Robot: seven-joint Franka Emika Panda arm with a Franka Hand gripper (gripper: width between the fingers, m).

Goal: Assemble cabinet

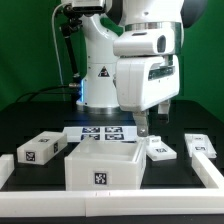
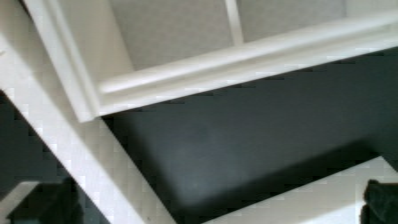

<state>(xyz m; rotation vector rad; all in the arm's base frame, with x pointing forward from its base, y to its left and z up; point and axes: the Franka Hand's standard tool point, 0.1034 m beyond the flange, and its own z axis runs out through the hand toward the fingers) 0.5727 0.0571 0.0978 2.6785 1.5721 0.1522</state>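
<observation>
The cabinet body point(image 1: 105, 166), a white box with a tag on its front, stands at the front centre. In the wrist view a white framed part point(image 2: 214, 62) that looks like its rim fills the far side. Smaller white tagged blocks lie at the exterior view's left point(image 1: 40, 148), right of centre point(image 1: 160, 148) and far right point(image 1: 203, 147). My gripper point(image 1: 146, 128) hangs well above the table to the right of the body, next to the right-of-centre block. It is open and empty in the wrist view point(image 2: 208, 200), with its fingers point(image 2: 36, 205) wide apart over black table and white edges.
The marker board point(image 1: 103, 132) lies behind the cabinet body, just left of my gripper. A white rail point(image 1: 212, 172) borders the table at the right and another rail point(image 1: 6, 168) at the left. A white bar point(image 2: 71, 130) crosses the wrist view diagonally.
</observation>
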